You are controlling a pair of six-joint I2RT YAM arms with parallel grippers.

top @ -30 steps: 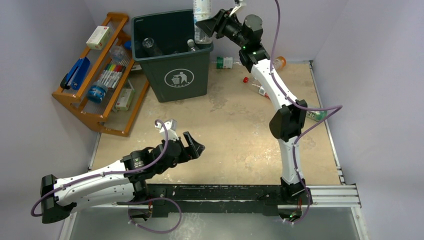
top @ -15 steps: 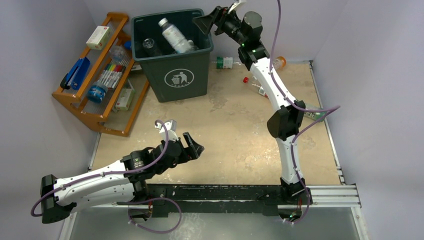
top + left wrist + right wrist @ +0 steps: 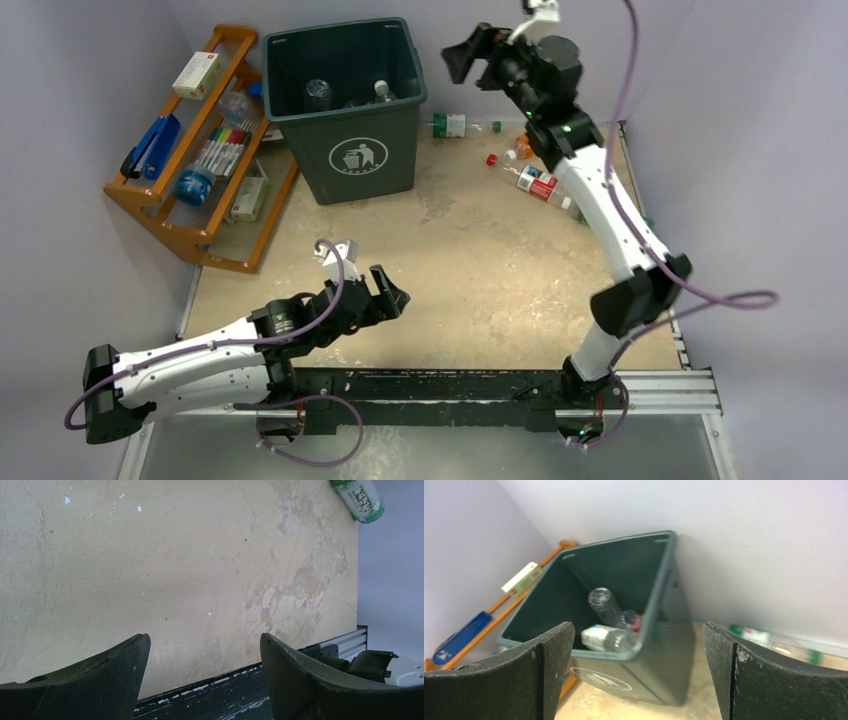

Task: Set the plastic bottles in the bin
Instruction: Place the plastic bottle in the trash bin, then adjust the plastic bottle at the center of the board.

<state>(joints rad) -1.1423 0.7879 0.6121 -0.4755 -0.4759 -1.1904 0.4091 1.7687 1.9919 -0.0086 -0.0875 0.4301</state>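
Note:
The dark green bin [image 3: 372, 158] stands at the back left with clear bottles [image 3: 318, 93] lying inside it. My right gripper [image 3: 466, 52] is open and empty, held high just right of the bin. In the right wrist view, the bin [image 3: 663, 611] with its bottles [image 3: 606, 639] shows between my open right gripper [image 3: 638, 627]. On the floor lie a green-label bottle [image 3: 453, 125], an orange bottle [image 3: 519, 148] and a red-label bottle [image 3: 541, 185]. My left gripper [image 3: 390, 290] is open and empty above the near floor. The left wrist view shows that gripper [image 3: 204, 640] and a green-label bottle [image 3: 361, 497].
An orange wooden rack [image 3: 190, 150] with markers and boxes stands left of the bin. A red cap [image 3: 491, 159] is on the red-label bottle. A black rail [image 3: 450, 385] runs along the near edge. Walls close the back and both sides.
My right gripper let go of the clear bottle, which dropped into the bin. The right arm then swung to the right, away from the bin. The left arm barely moved.

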